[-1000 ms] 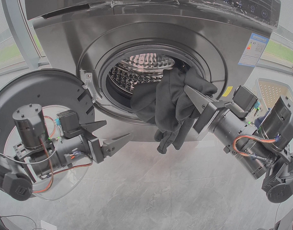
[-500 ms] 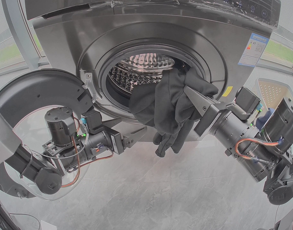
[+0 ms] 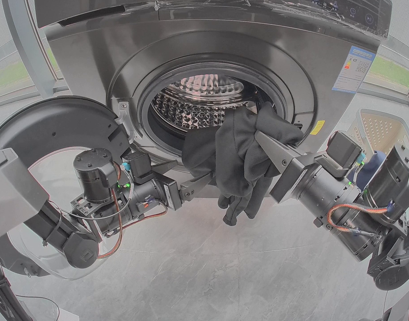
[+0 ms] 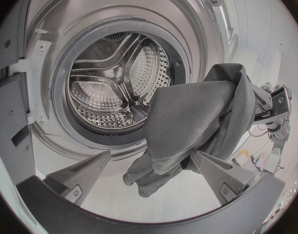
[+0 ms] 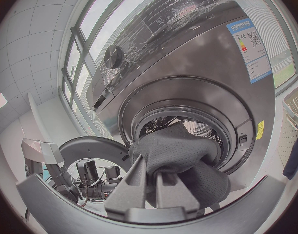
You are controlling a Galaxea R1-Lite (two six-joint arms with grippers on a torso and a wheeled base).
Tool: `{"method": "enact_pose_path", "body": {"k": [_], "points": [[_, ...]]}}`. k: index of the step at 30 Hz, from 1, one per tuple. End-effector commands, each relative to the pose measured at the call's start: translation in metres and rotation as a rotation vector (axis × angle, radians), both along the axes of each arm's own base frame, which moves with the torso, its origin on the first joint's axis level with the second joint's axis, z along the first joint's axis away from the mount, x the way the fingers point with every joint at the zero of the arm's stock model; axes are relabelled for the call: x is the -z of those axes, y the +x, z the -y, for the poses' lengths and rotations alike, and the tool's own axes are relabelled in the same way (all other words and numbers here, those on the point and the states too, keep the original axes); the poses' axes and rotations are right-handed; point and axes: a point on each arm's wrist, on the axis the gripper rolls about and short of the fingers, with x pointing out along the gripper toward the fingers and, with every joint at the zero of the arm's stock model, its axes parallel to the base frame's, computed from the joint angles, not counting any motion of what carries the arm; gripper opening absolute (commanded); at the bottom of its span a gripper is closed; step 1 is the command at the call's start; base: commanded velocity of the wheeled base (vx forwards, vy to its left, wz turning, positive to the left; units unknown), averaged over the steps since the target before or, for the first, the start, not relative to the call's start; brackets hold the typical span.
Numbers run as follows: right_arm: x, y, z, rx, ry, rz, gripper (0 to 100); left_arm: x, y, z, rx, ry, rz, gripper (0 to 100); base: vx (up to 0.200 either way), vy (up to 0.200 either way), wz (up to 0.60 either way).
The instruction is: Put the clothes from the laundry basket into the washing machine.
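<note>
While the right gripper [image 3: 259,135] clamps the dark garment [image 3: 235,152] mid-frame before the washing machine [image 3: 102,67] opening, fingertips buried in cloth, the left gripper [image 3: 193,174], spread wide, touches its hanging folds.

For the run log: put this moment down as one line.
right gripper: shut on dark garment, at the drum opening | left gripper: open, at garment's lower part | door: open

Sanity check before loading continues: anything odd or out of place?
Only the dark garment, clamped in the right gripper: it hangs outside the drum, in front of the washing machine, ends dangling toward the floor. The open left gripper sits beside it. Nothing spilled or damaged.
</note>
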Motion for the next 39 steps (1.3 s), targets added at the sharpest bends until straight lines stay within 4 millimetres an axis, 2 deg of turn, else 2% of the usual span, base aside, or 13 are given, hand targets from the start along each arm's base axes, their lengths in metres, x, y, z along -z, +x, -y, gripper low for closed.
{"method": "enact_pose_path", "body": {"k": [1,11,17,18,29,34,37,39], "points": [[0.0,-0.001,-0.001,-0.006,0.001,0.001,0,0.001,-0.001,0.002,0.011,0.001,0.0,100,0.0,0.0,0.0],[0.003,-0.002,0.0,-0.007,-0.01,-0.008,0,0.004,-0.009,0.019,0.077,0.0,0.002,100,0.0,0.0,0.0],[0.004,-0.005,-0.002,-0.017,-0.011,-0.011,0,0.011,0.001,0.025,0.072,-0.021,0.034,100,0.0,0.0,0.0],[0.005,-0.005,-0.001,-0.017,-0.012,-0.014,0,0.011,0.002,0.025,0.069,-0.026,0.04,0,0.0,0.0,0.0],[0.008,-0.006,0.0,-0.02,-0.018,-0.023,0,0.003,0.001,0.028,0.07,-0.055,0.061,0,0.0,0.0,0.0],[0.013,-0.004,0.002,-0.017,-0.037,-0.033,0,-0.013,-0.021,0.021,0.09,-0.077,0.084,0,0.0,0.0,0.0],[0.018,-0.002,0.002,-0.015,-0.051,-0.047,0,-0.024,-0.05,0.014,0.124,-0.087,0.092,0,0.0,0.0,0.0],[0.02,-0.001,0.001,-0.017,-0.056,-0.052,0,-0.027,-0.057,0.01,0.127,-0.089,0.095,0,0.0,0.0,0.0]]}}
